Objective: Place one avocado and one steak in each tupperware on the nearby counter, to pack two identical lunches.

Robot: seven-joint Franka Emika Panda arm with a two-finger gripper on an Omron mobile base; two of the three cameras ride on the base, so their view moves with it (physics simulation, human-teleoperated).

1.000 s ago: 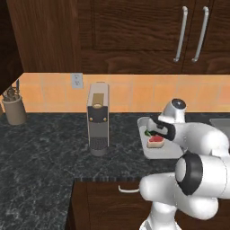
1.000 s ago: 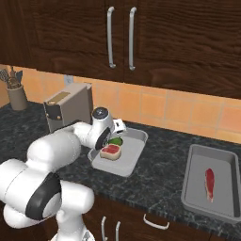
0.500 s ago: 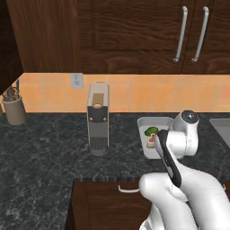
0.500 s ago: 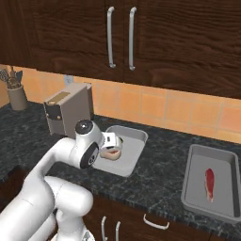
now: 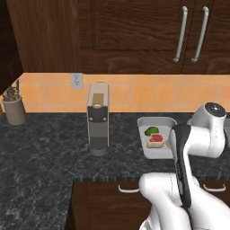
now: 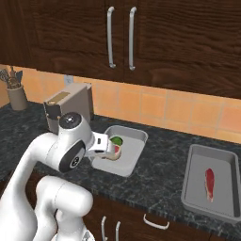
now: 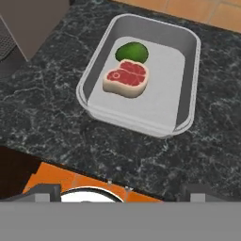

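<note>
Looking down from the hand, the gripper hangs with its jaws spread wide and holding nothing, above the near tupperware, which sits on the black speckled counter. That tray already holds one avocado and one steak, touching each other on its left side.

In the right base view a second tupperware lies well apart on the robot's right, long axis running away from the robot. It holds a lone steak and no avocado, so it probably needs one next, which means a long reach to the right.

A coffee machine stands to the left of the filled tray, and a utensil pot sits at the far left. Bare counter lies between the two trays.
</note>
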